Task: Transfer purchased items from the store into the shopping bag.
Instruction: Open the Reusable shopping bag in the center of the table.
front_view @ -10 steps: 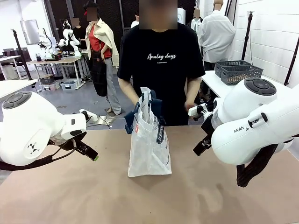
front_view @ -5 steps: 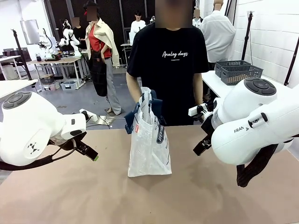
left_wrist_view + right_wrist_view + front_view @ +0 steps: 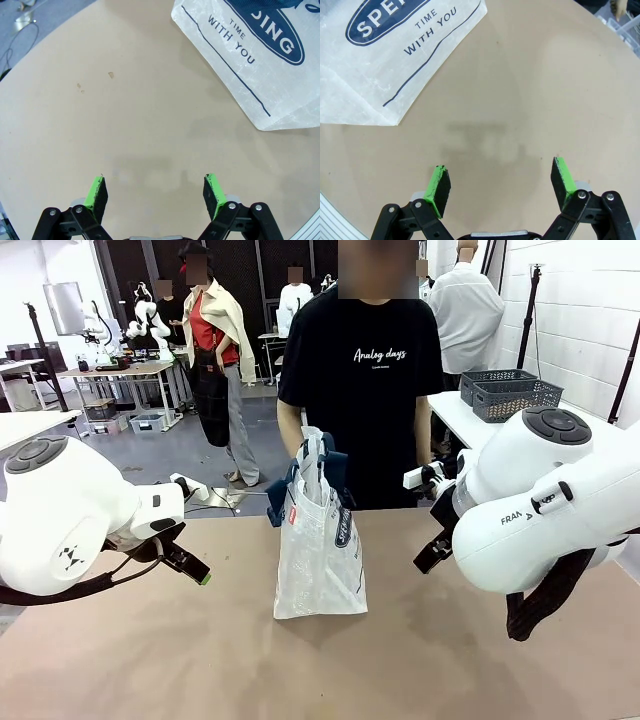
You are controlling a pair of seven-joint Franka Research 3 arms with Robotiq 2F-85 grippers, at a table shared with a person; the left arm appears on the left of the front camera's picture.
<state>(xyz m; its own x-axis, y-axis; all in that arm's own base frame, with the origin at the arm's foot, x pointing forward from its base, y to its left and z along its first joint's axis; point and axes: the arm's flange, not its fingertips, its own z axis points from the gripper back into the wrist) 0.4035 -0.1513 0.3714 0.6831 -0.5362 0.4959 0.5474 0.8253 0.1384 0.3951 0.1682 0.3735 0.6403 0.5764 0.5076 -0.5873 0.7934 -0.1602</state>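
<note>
The bag (image 3: 320, 550) is standing upright at the middle of the table (image 3: 200, 660). I am judging its thin plastic to be light, soft and slippery, so the navy handles (image 3: 334, 468) at its top are looking like the surest hold. It is sitting between my claws, well apart from both. My left claw (image 3: 154, 182) and right claw (image 3: 500, 170) are hanging wide open, gripping nothing.

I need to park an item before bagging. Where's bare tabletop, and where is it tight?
Bare table lies between the left gripper and the shopping bag, likewise between the bag and the right gripper, and across the near edge in front of the bag. Tightest at the far edge, where the person stands behind the bag.
</note>
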